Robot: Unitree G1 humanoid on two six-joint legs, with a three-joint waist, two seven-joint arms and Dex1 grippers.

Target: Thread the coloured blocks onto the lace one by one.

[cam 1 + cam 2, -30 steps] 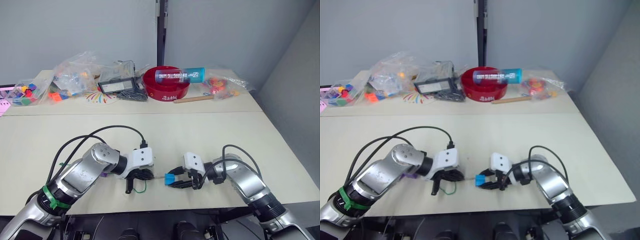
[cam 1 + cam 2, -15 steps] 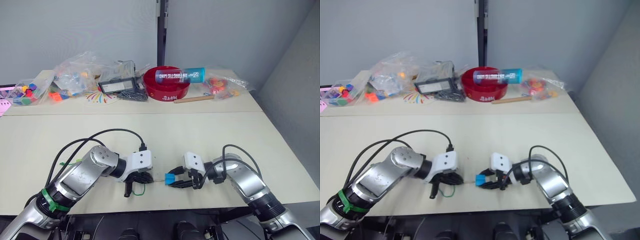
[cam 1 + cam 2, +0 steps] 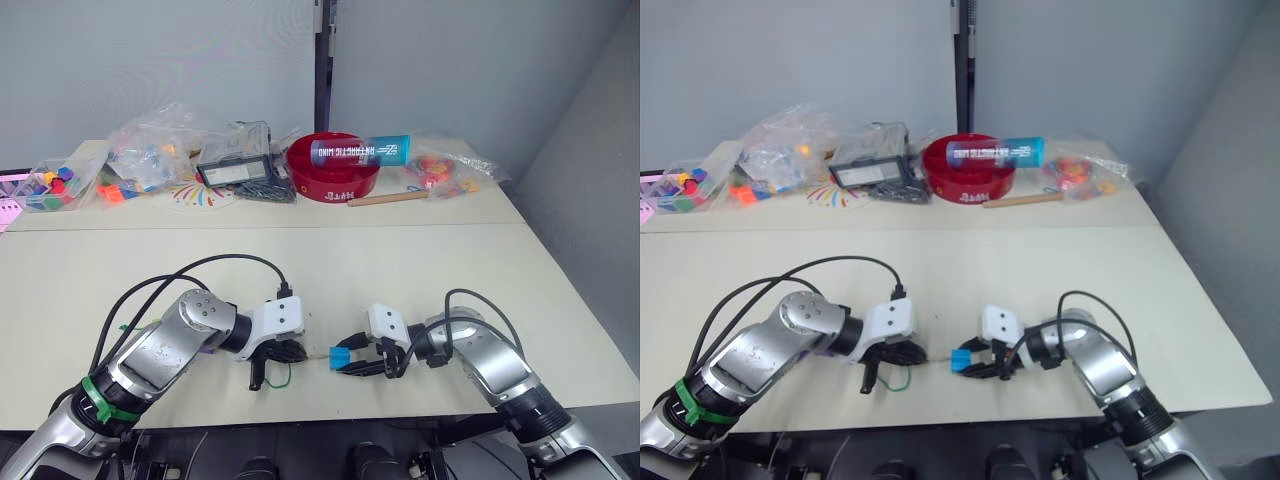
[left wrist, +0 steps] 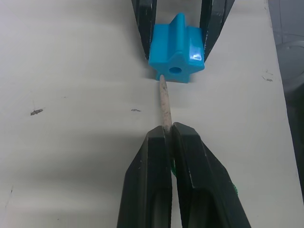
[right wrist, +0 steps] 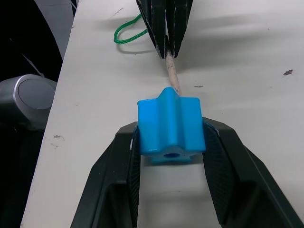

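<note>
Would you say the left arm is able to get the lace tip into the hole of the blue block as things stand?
Probably yes: the left gripper pinches the lace tip, which is just beside the hole of the blue block held by the right gripper, with nothing between.

Silver arms, white wrist housings, black cables, green band on left forearm (image 3: 103,398).

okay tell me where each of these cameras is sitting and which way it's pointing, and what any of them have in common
Left and right eye views: on the head, looking forward and down over the table; both arms show, left gripper meeting right gripper.
Left wrist view: on the left wrist, looking along its fingers, shut on the lace's pale tip, toward the blue block.
Right wrist view: on the right wrist, looking along its fingers, which clamp the block, toward the left gripper.
Shared: both wrist views show the block and tip from opposite sides.
</note>
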